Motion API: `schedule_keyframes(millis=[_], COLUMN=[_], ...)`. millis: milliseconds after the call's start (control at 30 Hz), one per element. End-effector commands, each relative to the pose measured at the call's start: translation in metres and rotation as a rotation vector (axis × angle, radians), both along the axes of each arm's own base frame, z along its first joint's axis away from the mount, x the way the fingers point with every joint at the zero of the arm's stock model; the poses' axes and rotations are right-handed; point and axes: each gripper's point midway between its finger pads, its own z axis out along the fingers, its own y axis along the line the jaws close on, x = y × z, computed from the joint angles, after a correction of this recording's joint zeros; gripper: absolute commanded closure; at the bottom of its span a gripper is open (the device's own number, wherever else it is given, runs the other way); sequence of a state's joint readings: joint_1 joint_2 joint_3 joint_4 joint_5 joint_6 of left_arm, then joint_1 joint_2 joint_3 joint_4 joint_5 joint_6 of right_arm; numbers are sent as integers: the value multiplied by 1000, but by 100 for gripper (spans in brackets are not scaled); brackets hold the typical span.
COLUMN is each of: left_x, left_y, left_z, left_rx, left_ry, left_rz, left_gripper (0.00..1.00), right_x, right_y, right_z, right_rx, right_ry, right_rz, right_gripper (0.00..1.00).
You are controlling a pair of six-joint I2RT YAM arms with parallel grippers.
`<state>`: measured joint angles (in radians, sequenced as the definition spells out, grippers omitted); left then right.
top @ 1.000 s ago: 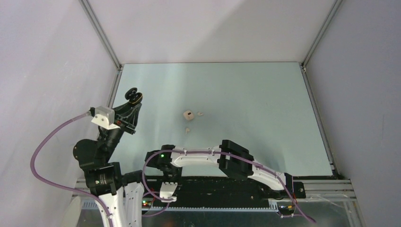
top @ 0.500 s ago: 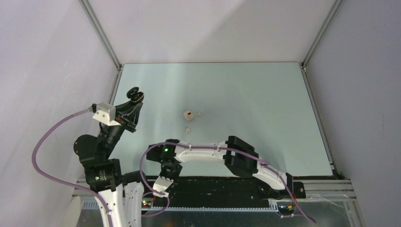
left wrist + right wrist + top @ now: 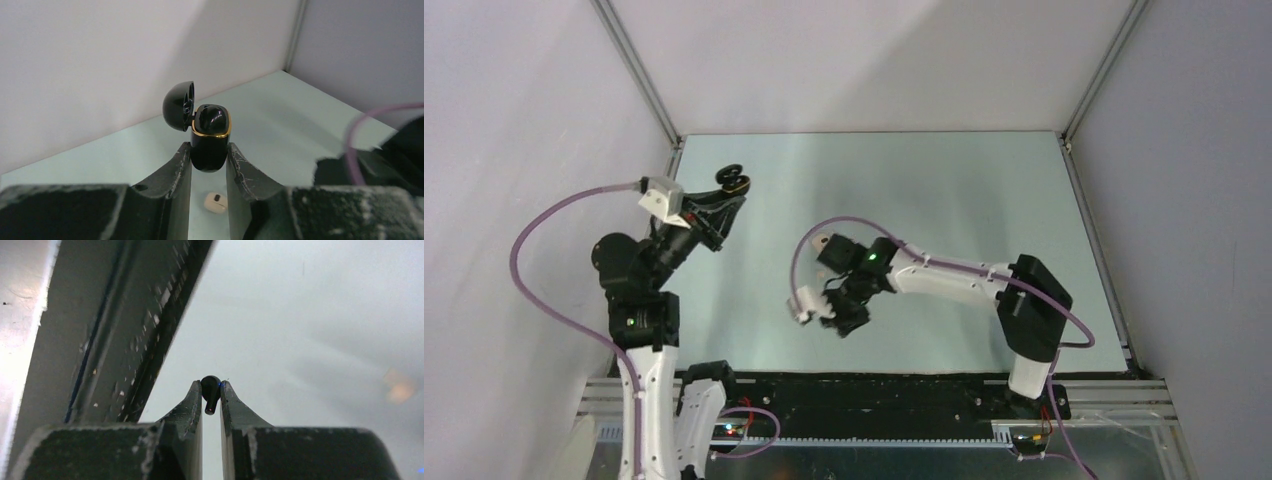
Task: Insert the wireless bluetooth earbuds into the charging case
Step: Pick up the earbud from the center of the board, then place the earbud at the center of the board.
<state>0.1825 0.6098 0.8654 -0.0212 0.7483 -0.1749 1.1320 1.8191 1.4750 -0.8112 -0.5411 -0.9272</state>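
My left gripper [image 3: 209,156] is shut on a glossy black charging case [image 3: 210,134] with a gold rim. It holds the case upright in the air with its lid [image 3: 178,106] open to the left. In the top view the left gripper [image 3: 727,196] is over the table's far left. My right gripper [image 3: 211,399] is shut on a small black earbud [image 3: 210,384], stem toward the camera. It hangs over the table's near middle [image 3: 848,322]. A small beige pebble-like case with a dark dot [image 3: 216,202] lies on the table below the left jaws. One of the tiny beige buds is hidden.
The pale green table [image 3: 984,200] is walled by grey panels with metal posts [image 3: 639,75] at the back corners. The right arm's purple cable [image 3: 804,250] loops over the beige case [image 3: 821,241]. A black rail [image 3: 874,395] runs along the near edge.
The right arm has swung from lying along the near edge out over the table's middle. The left gripper has moved right and farther with the black case.
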Motion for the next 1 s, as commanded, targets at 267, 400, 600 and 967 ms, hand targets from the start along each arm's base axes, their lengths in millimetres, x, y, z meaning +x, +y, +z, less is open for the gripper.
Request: schedule_keyframes(millis=[267, 400, 600, 967], left_x=[22, 37, 48, 45], left_y=[-37, -33, -39, -45], left_z=[-22, -31, -40, -57], left_rx=[219, 245, 270, 336], left_ry=[16, 56, 73, 44], left_rz=[-188, -170, -193, -259], left_gripper=[100, 100, 100, 100], right_x=[181, 201, 178, 192], right_y=[-127, -152, -161, -188], right_z=[-41, -56, -70, 17], right_rx=[-20, -17, -88, 95], right_ry=[329, 325, 404, 329], right_rz=[-1215, -1413, -1402, -1185], right_gripper=[92, 86, 56, 42])
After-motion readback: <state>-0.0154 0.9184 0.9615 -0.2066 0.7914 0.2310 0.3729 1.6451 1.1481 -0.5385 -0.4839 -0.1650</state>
